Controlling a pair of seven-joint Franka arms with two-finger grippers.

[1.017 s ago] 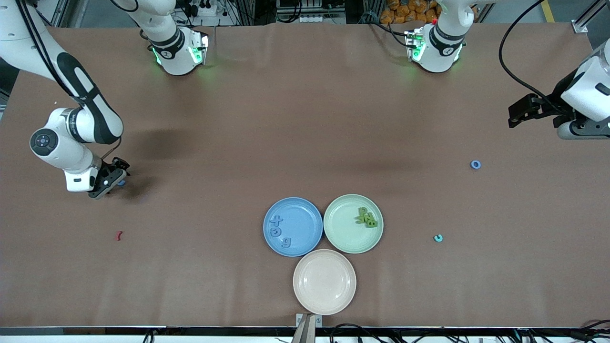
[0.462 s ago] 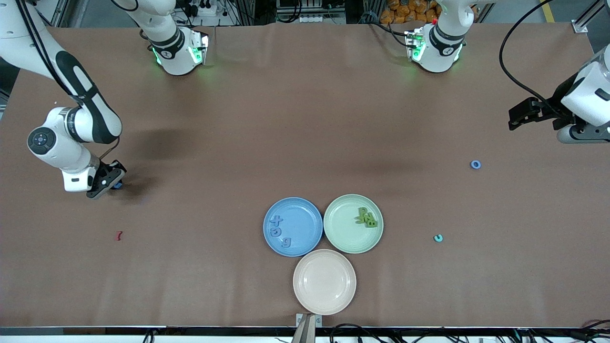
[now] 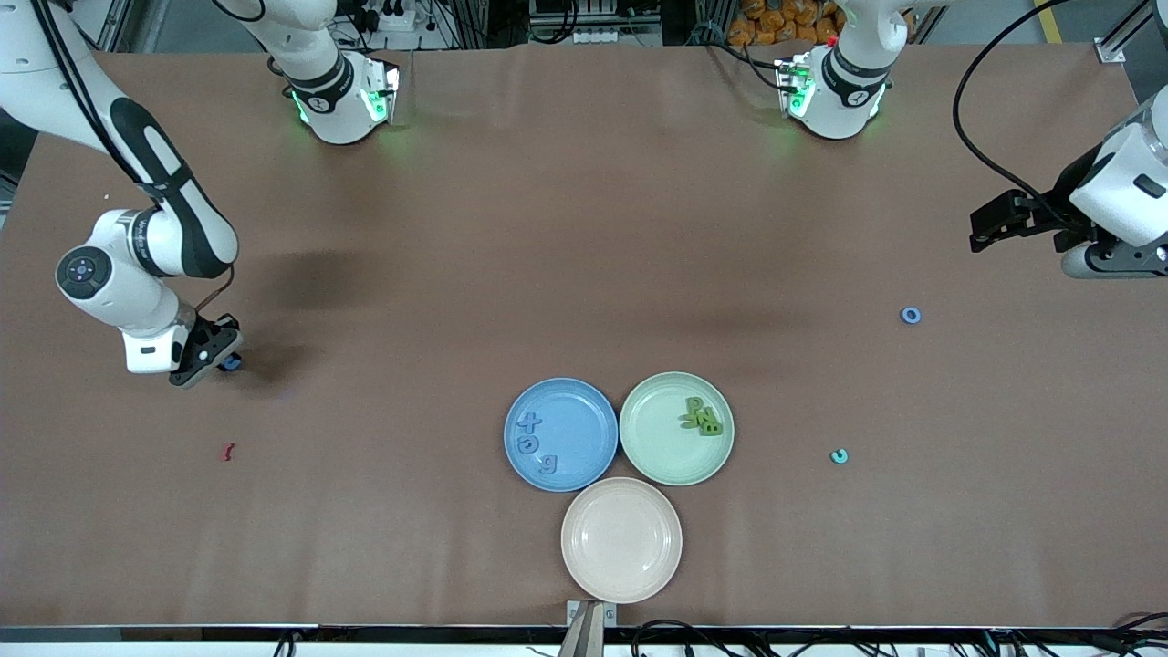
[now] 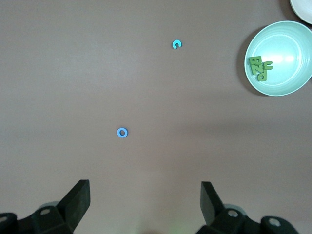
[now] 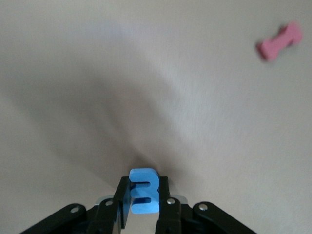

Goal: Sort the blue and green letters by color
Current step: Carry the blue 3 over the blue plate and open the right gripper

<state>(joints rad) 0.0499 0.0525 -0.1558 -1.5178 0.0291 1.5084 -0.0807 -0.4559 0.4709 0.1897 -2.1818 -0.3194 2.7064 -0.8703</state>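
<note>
My right gripper [image 3: 217, 351] is shut on a blue letter [image 3: 232, 363], low at the right arm's end of the table. In the right wrist view the letter [image 5: 144, 191] stands upright between the fingers. My left gripper [image 3: 985, 224] is open and empty, up in the air at the left arm's end, and shows in its own wrist view [image 4: 145, 204]. A blue ring letter [image 3: 911, 316] lies on the table below it [image 4: 122, 132]. The blue plate [image 3: 584, 411] holds three blue letters [image 3: 529, 444]. The green plate [image 3: 652, 443] holds several green letters [image 3: 703, 417].
A cream plate [image 3: 621, 540] sits nearer the front camera than the other two plates. A teal letter [image 3: 839, 456] lies beside the green plate toward the left arm's end. A dark red letter [image 3: 228, 451] lies nearer the camera than my right gripper.
My right gripper has shifted slightly and closed on the blue letter. The left arm has drifted a little. Nothing on the plates has moved.
</note>
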